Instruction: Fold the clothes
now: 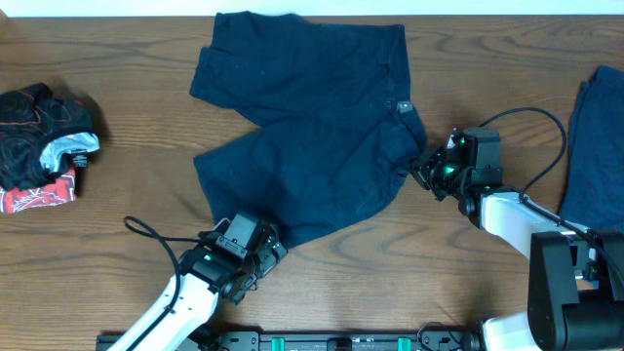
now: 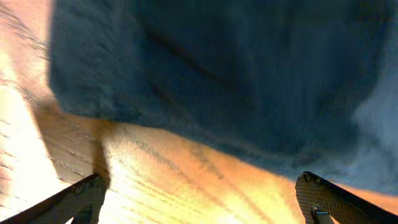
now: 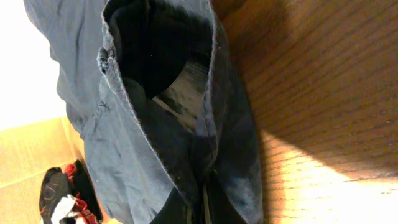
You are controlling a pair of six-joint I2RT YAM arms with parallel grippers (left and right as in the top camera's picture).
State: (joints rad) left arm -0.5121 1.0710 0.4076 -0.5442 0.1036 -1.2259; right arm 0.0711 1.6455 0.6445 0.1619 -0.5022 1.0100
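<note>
Lying at the left edge of the overhead view is a dark and red pile [image 1: 44, 146] of cloth, crumpled and unfolded. Right of it, low in the frame, the left gripper [image 1: 261, 255] sits at a leg hem of the shorts [image 1: 302, 117]. Its wrist view shows the fingers [image 2: 74, 199] spread wide with only bare table [image 2: 186, 168] between them, so it holds nothing. The shorts fill the upper centre, spread flat with both legs splayed toward the left and no fold made. At centre right the right gripper [image 1: 426, 168] is closed tight on the waistband, and the cloth bunches into it. A second blue piece [image 1: 597, 146] lies at the right edge, partly out of frame. By my reading the task has barely begun: every garment is yet to be folded.
</note>
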